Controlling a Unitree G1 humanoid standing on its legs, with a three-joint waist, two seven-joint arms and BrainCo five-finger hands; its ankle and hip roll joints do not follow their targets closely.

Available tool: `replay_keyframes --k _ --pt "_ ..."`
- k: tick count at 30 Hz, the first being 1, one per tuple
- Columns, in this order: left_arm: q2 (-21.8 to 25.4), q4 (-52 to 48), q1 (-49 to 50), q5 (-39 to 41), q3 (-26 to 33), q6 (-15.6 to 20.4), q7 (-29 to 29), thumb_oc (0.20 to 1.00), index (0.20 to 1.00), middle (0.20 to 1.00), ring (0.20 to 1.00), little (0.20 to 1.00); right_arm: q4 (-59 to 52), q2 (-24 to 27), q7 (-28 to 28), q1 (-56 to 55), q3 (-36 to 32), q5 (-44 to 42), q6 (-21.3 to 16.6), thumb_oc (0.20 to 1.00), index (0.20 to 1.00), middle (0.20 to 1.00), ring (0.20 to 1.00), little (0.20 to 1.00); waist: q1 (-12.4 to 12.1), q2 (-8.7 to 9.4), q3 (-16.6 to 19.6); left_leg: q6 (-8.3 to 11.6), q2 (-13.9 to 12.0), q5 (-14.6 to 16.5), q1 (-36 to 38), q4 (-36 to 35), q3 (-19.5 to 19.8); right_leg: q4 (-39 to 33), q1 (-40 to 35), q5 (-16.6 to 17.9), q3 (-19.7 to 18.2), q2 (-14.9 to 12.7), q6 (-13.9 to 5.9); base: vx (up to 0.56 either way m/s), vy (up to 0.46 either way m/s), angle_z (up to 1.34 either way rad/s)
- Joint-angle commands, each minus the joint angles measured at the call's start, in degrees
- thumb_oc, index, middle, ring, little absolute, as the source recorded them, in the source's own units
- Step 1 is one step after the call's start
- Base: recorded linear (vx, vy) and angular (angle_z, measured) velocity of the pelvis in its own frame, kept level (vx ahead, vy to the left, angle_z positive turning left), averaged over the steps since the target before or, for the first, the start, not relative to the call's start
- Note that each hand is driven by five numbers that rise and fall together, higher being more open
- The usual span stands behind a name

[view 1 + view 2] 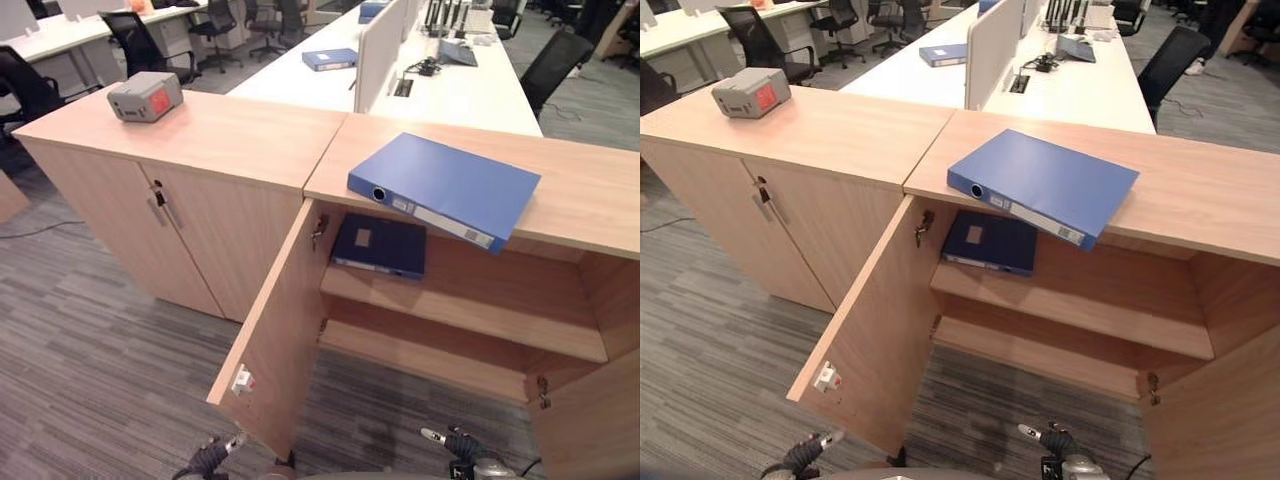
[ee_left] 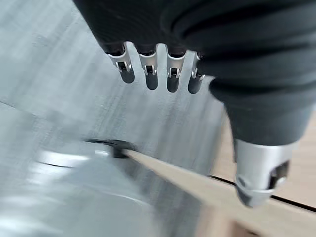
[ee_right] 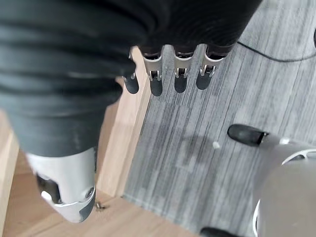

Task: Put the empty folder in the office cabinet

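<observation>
Lying on top: the blue folder (image 1: 445,188) rests flat on the cabinet surface (image 1: 590,200), spine toward the robot, one corner overhanging the front edge above the open compartment.
Hands: the left hand (image 2: 158,69) and right hand (image 3: 168,74) both hang low over the carpet, fingers straight and slack, holding nothing, well apart from the folder.
Cabinet: the door (image 1: 275,330) stands swung open toward the robot; a dark blue folder (image 1: 380,245) already lies on the upper shelf (image 1: 470,315).
Risk, overhang: a careless nudge at the projecting corner could likely tip the blue folder off the edge onto the floor.
Risk, door: the open door stands between the left hand and the compartment, so a reach from that side might strike it or swing it.
Risk, shelf room: the dark blue folder takes the left part of the upper shelf; sliding the blue folder in carelessly could jam against it.
Risk, mix-up: whether either folder is empty cannot be judged from outside.
Cut off: the cabinet's right side runs out of view.
Bystander: a grey box (image 1: 145,96) sits on the neighbouring cabinet's top.
</observation>
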State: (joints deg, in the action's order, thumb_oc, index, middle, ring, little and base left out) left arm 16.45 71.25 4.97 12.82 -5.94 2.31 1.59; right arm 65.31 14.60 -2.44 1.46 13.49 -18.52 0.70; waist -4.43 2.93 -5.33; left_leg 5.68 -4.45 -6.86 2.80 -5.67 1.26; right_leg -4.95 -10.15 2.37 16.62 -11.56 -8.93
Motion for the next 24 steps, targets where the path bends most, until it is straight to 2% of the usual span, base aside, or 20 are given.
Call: replay_keyframes --k 1,5,11,18,19,24 --pt "0.67 1.76 -2.71 -2.48 1.09 -0.50 0.74 1.000 1.000 1.000 1.000 1.000 -1.43 0.89 -0.40 4.28 0.56 2.50 -0.85 1.000 1.000 1.000 1.000 1.000 -2.01 -1.72 -4.19 -2.36 2.54 6.37 3.18 0.67 -0.60 7.79 3.47 -5.81 -0.26 2.34 1.19 0.02 0.002 0.04" --pt "1.90 3.13 -0.59 -2.93 3.16 -0.77 0.80 1.000 1.000 1.000 1.000 1.000 -1.38 1.53 -0.45 4.52 0.40 2.65 -1.03 1.000 1.000 1.000 1.000 1.000 -3.41 -1.73 -3.78 -2.15 2.72 6.19 2.72 0.67 -0.57 4.77 2.66 -4.80 0.35 2.57 1.01 0.02 0.014 0.10" --pt "2.30 3.75 0.27 -4.25 3.00 -0.94 0.78 1.000 1.000 1.000 1.000 1.000 -1.43 2.37 -0.44 4.92 0.01 2.53 -0.97 1.000 1.000 1.000 1.000 1.000 -3.62 -1.86 -4.14 -2.10 2.94 6.39 2.33 0.67 -0.51 3.77 2.45 -4.22 -0.07 2.53 0.64 0.00 0.010 0.03" --pt "2.52 -2.75 -2.98 -5.55 -2.02 0.51 -0.95 1.000 1.000 1.000 1.000 1.000 -1.15 3.19 -0.10 5.57 0.56 3.50 -0.63 1.000 1.000 1.000 1.000 1.000 -2.34 -2.20 -4.89 -2.58 3.09 6.90 2.32 0.67 -1.46 5.71 3.95 -4.36 -1.51 2.25 0.39 0.00 0.036 -0.07" --pt "2.35 -6.92 -4.89 -4.93 -4.07 1.13 -1.26 1.000 1.000 1.000 1.000 1.000 -0.89 3.10 -0.08 5.59 0.57 3.71 -0.54 1.000 1.000 1.000 1.000 1.000 -1.64 -2.25 -5.16 -2.69 3.10 6.93 2.19 0.67 -1.50 6.58 4.50 -4.62 -1.75 2.12 0.30 0.01 0.039 -0.04" --pt "2.37 -15.28 -8.56 -4.39 -7.97 1.80 -1.71 1.000 1.000 1.000 1.000 1.000 -1.34 2.77 -0.04 6.33 0.77 3.75 -0.67 1.000 1.000 1.000 1.000 1.000 -0.69 -1.99 -6.50 -3.01 2.80 7.38 1.70 0.92 -2.47 8.11 6.93 -4.14 -2.14 2.06 -0.10 -0.02 0.010 -0.06"
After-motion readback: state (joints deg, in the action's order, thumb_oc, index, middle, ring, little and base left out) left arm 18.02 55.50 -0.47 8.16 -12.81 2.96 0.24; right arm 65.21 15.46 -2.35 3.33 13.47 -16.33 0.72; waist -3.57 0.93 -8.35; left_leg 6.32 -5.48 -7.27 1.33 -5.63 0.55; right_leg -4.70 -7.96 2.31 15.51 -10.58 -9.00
